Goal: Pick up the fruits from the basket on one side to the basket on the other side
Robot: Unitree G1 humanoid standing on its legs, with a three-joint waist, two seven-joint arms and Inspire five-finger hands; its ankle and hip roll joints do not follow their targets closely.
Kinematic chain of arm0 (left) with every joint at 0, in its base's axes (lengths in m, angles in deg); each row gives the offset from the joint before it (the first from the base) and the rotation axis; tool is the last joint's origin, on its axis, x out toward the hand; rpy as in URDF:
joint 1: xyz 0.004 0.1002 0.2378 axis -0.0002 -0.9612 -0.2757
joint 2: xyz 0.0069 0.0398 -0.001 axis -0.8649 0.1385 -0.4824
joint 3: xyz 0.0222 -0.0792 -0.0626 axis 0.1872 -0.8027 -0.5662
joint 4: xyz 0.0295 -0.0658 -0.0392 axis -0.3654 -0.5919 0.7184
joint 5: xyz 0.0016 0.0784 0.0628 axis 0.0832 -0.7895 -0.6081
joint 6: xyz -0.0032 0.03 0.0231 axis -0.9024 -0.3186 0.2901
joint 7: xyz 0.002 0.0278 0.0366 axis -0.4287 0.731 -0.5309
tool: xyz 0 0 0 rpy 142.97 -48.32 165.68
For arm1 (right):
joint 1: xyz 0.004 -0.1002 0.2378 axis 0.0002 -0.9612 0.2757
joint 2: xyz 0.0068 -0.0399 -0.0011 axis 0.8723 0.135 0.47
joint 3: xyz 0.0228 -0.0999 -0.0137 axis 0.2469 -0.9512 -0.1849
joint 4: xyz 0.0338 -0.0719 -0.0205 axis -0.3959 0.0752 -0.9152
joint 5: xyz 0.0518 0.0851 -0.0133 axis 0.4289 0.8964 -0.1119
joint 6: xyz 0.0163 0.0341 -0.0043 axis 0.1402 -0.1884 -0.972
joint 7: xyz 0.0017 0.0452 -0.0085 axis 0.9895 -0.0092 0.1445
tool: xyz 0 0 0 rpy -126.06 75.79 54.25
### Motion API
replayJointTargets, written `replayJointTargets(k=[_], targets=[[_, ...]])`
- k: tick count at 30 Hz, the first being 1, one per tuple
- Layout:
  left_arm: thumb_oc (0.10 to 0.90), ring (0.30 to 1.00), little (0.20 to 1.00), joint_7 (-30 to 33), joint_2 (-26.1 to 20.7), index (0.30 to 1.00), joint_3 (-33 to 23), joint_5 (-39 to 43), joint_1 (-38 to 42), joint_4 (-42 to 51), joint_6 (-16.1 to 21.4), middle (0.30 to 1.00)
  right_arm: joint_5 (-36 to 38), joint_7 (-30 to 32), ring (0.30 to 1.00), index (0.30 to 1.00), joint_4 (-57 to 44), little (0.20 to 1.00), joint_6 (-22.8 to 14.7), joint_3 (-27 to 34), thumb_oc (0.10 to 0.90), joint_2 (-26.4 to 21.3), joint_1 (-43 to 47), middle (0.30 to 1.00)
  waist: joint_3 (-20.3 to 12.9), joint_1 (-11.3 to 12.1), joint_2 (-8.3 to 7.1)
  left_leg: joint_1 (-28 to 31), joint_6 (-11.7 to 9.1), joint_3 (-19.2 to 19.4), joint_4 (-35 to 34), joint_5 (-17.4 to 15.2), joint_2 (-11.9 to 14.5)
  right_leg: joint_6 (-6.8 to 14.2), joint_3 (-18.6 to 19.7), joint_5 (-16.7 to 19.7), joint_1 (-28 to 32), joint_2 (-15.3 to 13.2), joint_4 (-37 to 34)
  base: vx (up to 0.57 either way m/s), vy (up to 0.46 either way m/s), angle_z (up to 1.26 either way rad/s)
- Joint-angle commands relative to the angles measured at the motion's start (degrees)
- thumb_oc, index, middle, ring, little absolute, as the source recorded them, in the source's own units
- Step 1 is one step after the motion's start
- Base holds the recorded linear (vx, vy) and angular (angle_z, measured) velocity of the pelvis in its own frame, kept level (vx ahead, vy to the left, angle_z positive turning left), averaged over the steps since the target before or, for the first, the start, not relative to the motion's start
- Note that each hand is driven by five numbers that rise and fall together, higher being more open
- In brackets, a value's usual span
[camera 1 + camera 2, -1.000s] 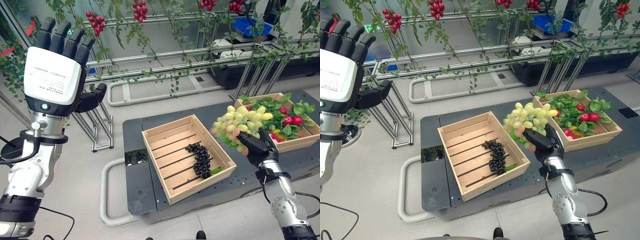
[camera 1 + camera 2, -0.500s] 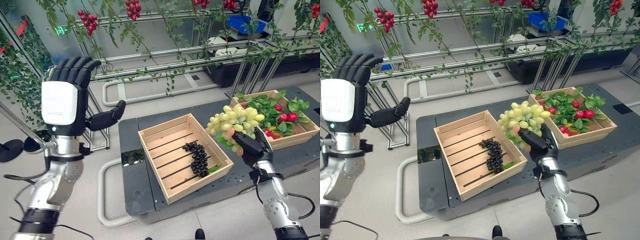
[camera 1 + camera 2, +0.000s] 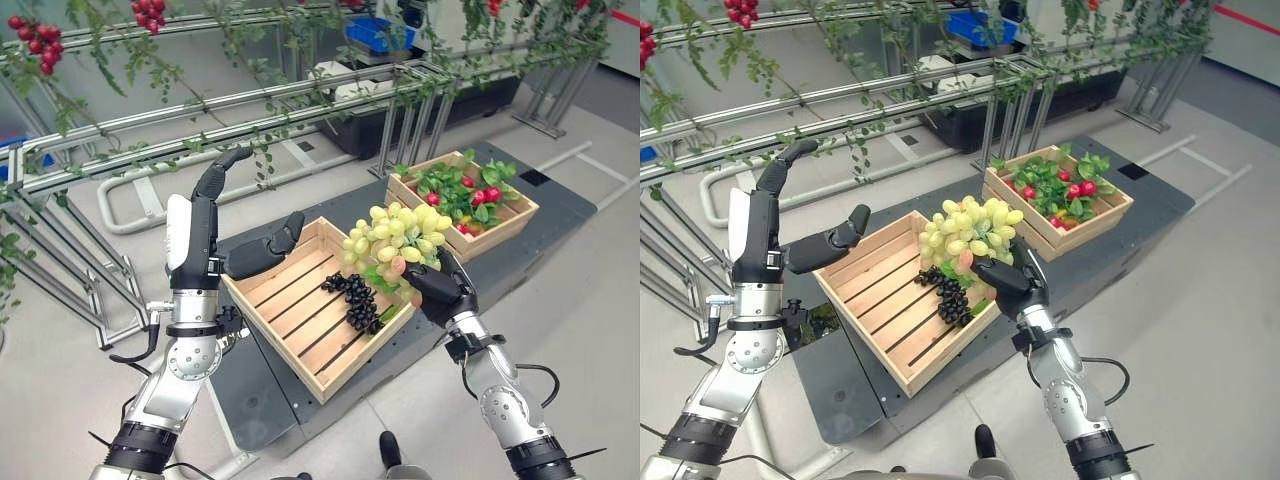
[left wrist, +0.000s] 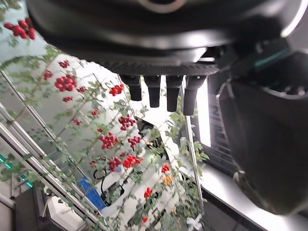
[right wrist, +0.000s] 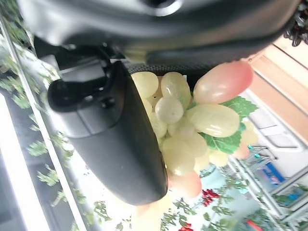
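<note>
Right hand [image 3: 438, 287] has its fingers curled round a bunch of green grapes [image 3: 392, 237], held in the air above the right edge of the near wooden basket [image 3: 283, 315]. A bunch of dark grapes [image 3: 358, 300] lies on that basket's slats. Far wooden basket [image 3: 510, 213] on the dark bench [image 3: 255, 385] holds leaves and red fruit. Left hand [image 3: 192, 232] is raised beside the near basket, fingers straight, thumb spread, holding nothing.

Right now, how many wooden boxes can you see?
2. The near wooden box sits in front of the robot with black grapes inside. The far wooden box, to its right, holds leaves and red fruit.
</note>
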Motion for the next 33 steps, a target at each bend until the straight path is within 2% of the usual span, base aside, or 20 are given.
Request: replayJointTargets(k=[1, 2, 3, 6, 7, 9, 11, 13, 14, 16, 18, 21, 25, 28, 30, 33], targets=[[0.800, 0.900, 0.900, -1.45, 0.36, 0.900, -4.75, 5.74, 5.73, 4.42, 6.76, 0.900, 5.48, -4.93, 0.300, 0.300, -8.92, 0.300, -7.10, 2.55, 0.400, -0.64, 7.44, 0.300, -0.90, 0.86, 3.52, 0.03, -2.14, -3.11, -2.79, -0.45, 0.83, 2.37, -6.79, 2.80, -1.01, 1.12, -1.25, -0.16, 0.239, -0.44], [0.800, 0.900, 0.900, -2.80, 0.28, 0.900, -4.94, 7.34, 5.43, 4.94, 6.58, 0.900, 6.13, -4.82, 0.300, 0.300, -8.89, 0.300, -6.78, 2.45, 0.400, -0.68, 7.40, 0.300, -0.76, 1.06, 3.58, 0.35, -2.09, -2.56, -2.83, -0.67, 0.79, 2.39, -8.14, 3.07, -1.36, 0.81, -0.98, -0.14, 0.156, -0.52], [0.800, 0.900, 0.900, -5.04, 0.22, 0.900, -5.29, 9.78, 4.99, 5.90, 6.28, 0.900, 6.88, -5.13, 0.300, 0.300, -8.44, 0.300, -6.72, 1.94, 0.400, -0.66, 7.49, 0.300, -0.54, 1.55, 3.84, 0.89, -1.86, -1.58, -3.47, -0.49, 0.87, 2.33, -11.24, 2.60, -1.35, 0.53, 1.30, -0.13, 0.104, -0.51], [0.800, 0.900, 0.900, -6.20, 0.05, 0.900, -5.43, 11.01, 4.55, 6.73, 6.60, 0.900, 6.89, -6.34, 0.300, 0.300, -8.27, 0.300, -7.40, 1.11, 0.400, -0.72, 7.47, 0.300, -0.66, 2.14, 4.48, 1.13, -1.31, -0.56, -4.93, 0.51, 1.10, 1.80, -13.81, 0.86, -1.16, 0.99, 5.72, -0.14, 0.057, -0.49], [0.800, 0.900, 0.900, -6.07, 0.11, 0.900, -5.12, 12.31, 4.57, 7.17, 6.72, 0.900, 6.86, -7.17, 0.300, 0.300, -8.12, 0.300, -8.02, 0.38, 0.400, -0.43, 7.61, 0.300, -0.77, 2.51, 5.43, 1.35, -0.87, 0.04, -5.96, 1.21, 1.78, 0.98, -15.92, -2.14, -0.61, 1.61, 9.66, -0.12, 0.015, -0.41], [0.800, 0.900, 0.900, -5.04, 0.23, 0.900, -4.85, 12.71, 4.53, 7.18, 6.57, 0.900, 7.06, -8.75, 0.300, 0.300, -7.54, 0.300, -8.30, -0.57, 0.400, -0.15, 8.00, 0.300, -0.92, 3.04, 6.14, 1.00, -0.21, 1.40, -6.42, 2.25, 2.45, -0.20, -18.04, -5.13, -0.13, 1.93, 14.71, -0.17, -0.031, -0.40], [0.800, 0.900, 0.900, -5.52, 0.56, 0.900, -4.39, 14.97, 4.30, 7.48, 6.50, 0.900, 6.54, -10.24, 0.300, 0.300, -7.20, 0.300, -8.74, -1.58, 0.400, -0.16, 8.05, 0.300, -1.15, 4.14, 6.17, 0.36, 0.43, 2.82, -6.38, 2.81, 2.92, -1.35, -21.15, -7.54, 1.16, 1.35, 18.74, -0.16, -0.115, -0.35], [0.800, 0.900, 0.900, -6.75, 0.67, 0.900, -4.55, 16.17, 4.03, 7.77, 6.70, 0.900, 6.55, -11.18, 0.300, 0.300, -7.01, 0.300, -9.02, -1.87, 0.400, -0.34, 8.06, 0.300, -1.40, 4.87, 6.01, -0.10, 0.58, 3.67, -6.30, 2.98, 3.40, -1.89, -22.59, -8.82, 2.30, 1.13, 19.30, -0.13, -0.174, -0.54], [0.800, 0.900, 0.900, -7.80, 0.79, 0.900, -4.41, 17.59, 3.88, 8.10, 6.68, 0.900, 6.62, -11.46, 0.300, 0.300, -7.48, 0.300, -9.36, -2.29, 0.400, -0.72, 7.82, 0.300, -1.83, 5.53, 5.42, -1.14, 0.36, 4.61, -6.05, 3.42, 4.10, -2.09, -23.47, -11.25, 4.94, 1.48, 17.94, -0.12, -0.276, -0.67], [0.800, 0.900, 0.900, -9.66, 0.80, 0.900, -4.22, 20.69, 3.65, 8.54, 6.42, 0.900, 8.04, -12.36, 0.300, 0.300, -8.11, 0.300, -8.83, -2.42, 0.400, -1.00, 7.40, 0.300, -2.14, 5.68, 4.39, -1.57, -0.33, 5.20, -5.80, 3.76, 4.48, -2.15, -23.11, -10.68, 7.64, 1.95, 11.18, -0.10, -0.316, -0.72], [0.800, 0.900, 0.900, -16.00, 2.08, 0.900, -3.28, 30.30, 4.24, 9.45, 4.12, 0.900, 9.05, -13.43, 0.300, 0.300, -8.45, 0.300, -7.83, -2.10, 0.400, -1.16, 7.18, 0.300, -2.45, 5.38, 3.27, -2.76, -1.77, 6.20, -5.70, 4.50, 5.25, -1.82, -21.75, -9.41, 9.52, 3.61, 4.85, -0.13, -0.347, -0.78], [0.800, 0.900, 0.900, -20.94, 5.34, 0.900, 0.12, 31.55, 5.36, 10.76, 3.19, 0.900, 9.01, -12.40, 0.300, 0.300, -9.02, 0.300, -6.67, -1.67, 0.400, -0.60, 6.93, 0.300, -2.57, 4.20, 2.67, -2.84, -3.11, 7.07, -7.06, 5.71, 6.75, -2.37, -20.04, -7.60, 10.56, 5.54, -0.04, -0.11, -0.292, -0.58], [0.800, 0.900, 0.900, -23.94, 6.31, 0.900, 3.29, 33.21, 5.91, 11.88, 2.34, 0.900, 10.27, -12.71, 0.300, 0.300, -9.95, 0.300, -6.69, -0.42, 0.400, -0.91, 4.72, 0.300, -3.27, 2.01, 2.47, -2.10, -4.36, 7.74, -9.87, 7.58, 8.80, -3.92, -18.30, -7.55, 9.95, 8.47, -1.26, -0.11, -0.276, -0.37], [0.800, 0.900, 0.900, -25.06, 6.73, 0.900, 3.88, 36.63, 6.00, 11.18, 2.45, 0.900, 11.02, -12.61, 0.300, 0.300, -9.81, 0.300, -6.33, 0.02, 0.400, -0.60, 4.17, 0.300, -3.46, 1.27, 2.54, -2.41, -4.87, 7.70, -10.57, 8.52, 9.59, -4.44, -17.47, -7.64, 9.43, 9.53, -1.26, -0.10, -0.160, -0.32], [0.800, 0.900, 0.900, -25.26, 7.39, 0.900, 4.54, 37.66, 6.17, 10.36, 3.23, 0.900, 10.64, -12.52, 0.300, 0.300, -9.83, 0.300, -6.07, 0.14, 0.400, -0.10, 3.92, 0.300, -3.60, 0.88, 2.52, -2.99, -5.06, 6.95, -10.22, 8.56, 9.74, -4.83, -16.46, -7.65, 8.97, 10.17, -1.26, -0.10, -0.111, -0.27], [0.800, 0.900, 0.900, -24.79, 8.20, 0.900, 5.16, 39.17, 4.74, 10.77, 3.56, 0.900, 10.27, -12.19, 0.300, 0.300, -9.79, 0.300, -4.31, -0.42, 0.400, 0.24, 2.99, 0.300, -4.01, 1.25, 1.95, -4.35, -5.20, 0.03, -7.05, 7.70, 9.11, -5.64, -12.92, -6.97, 8.23, 10.71, -1.26, -0.08, -0.049, -0.50]])
